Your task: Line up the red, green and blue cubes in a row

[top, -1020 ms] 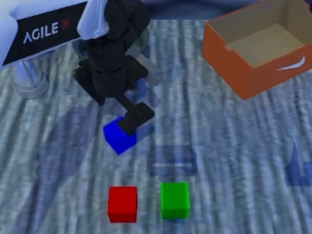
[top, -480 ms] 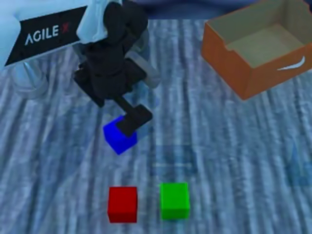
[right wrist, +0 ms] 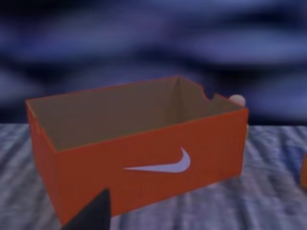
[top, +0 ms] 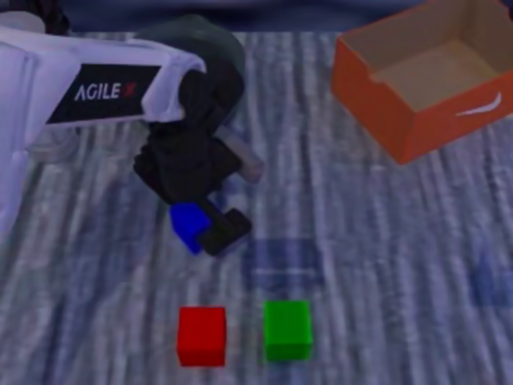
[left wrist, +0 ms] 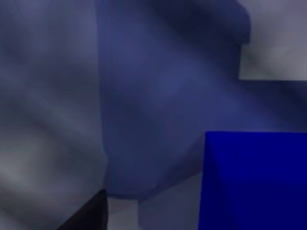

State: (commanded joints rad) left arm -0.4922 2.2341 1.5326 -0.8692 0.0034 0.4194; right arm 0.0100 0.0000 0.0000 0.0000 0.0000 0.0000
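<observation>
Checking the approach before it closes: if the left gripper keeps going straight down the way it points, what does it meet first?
Most likely the blue cube, directly beneath the left gripper; its height above the cube is unclear.

White letters reading "AGILE" — with a red "X" after them — stand on a black panel (top: 108,91) set into the white casing of the left arm (top: 48,96), seen in the top view. The orange box (top: 417,72) at the right of the bench carries a white swoosh mark on its side (right wrist: 160,165) — a sign without any letters. No other text or numbers can be read.
</observation>
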